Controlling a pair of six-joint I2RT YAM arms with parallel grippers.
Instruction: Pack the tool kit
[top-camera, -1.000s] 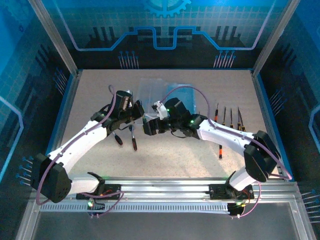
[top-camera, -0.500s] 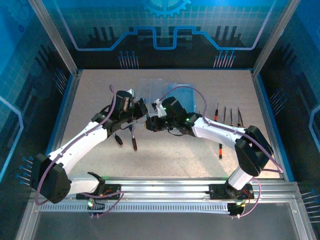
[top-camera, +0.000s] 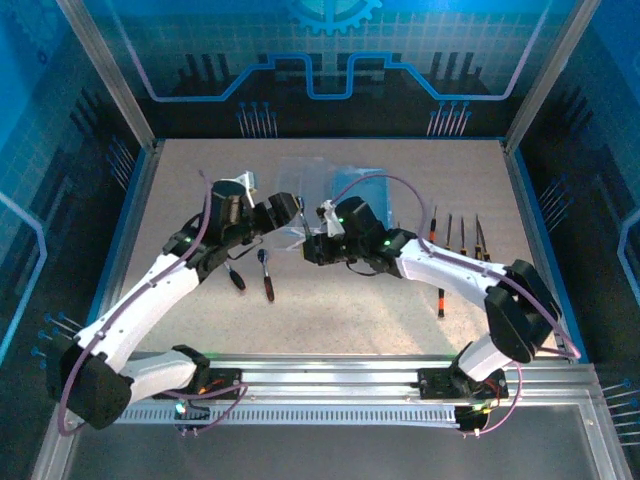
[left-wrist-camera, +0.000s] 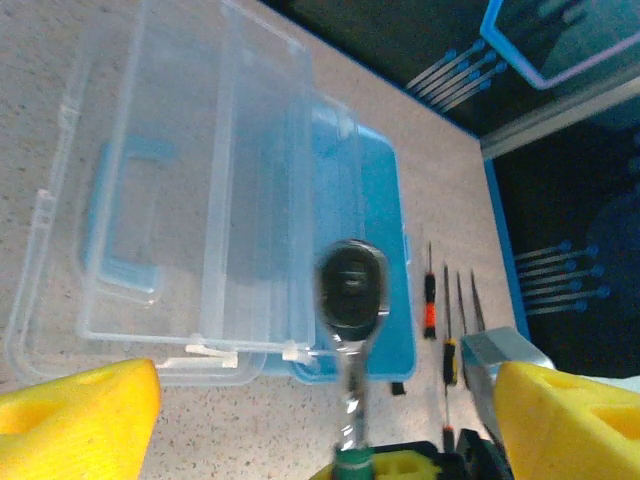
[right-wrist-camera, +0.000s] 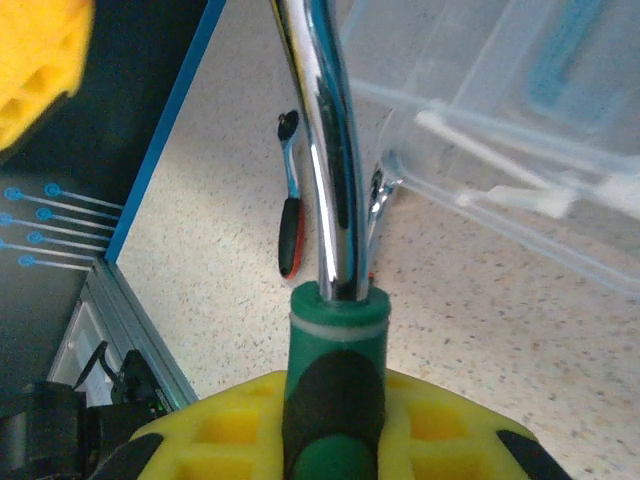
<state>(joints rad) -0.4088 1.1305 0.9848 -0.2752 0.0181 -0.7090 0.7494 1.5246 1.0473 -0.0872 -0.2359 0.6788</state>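
Right end effector (right-wrist-camera: 335, 425) gripping ratchet (right-wrist-camera: 325, 170), tool kit (left-wrist-camera: 372, 235) lid open

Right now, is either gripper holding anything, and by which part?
The right gripper grips the ratchet by its green handle; left gripper open, empty.

This is a robot test cell in a lab. Two white robot arms (top-camera: 150, 290) are bolted to a metal rail (top-camera: 330, 378) at the edge of a speckled table (top-camera: 350, 320), fenced by metal posts (top-camera: 103, 72) and blue panels (top-camera: 450, 40) printed with circuit lines and a gear.
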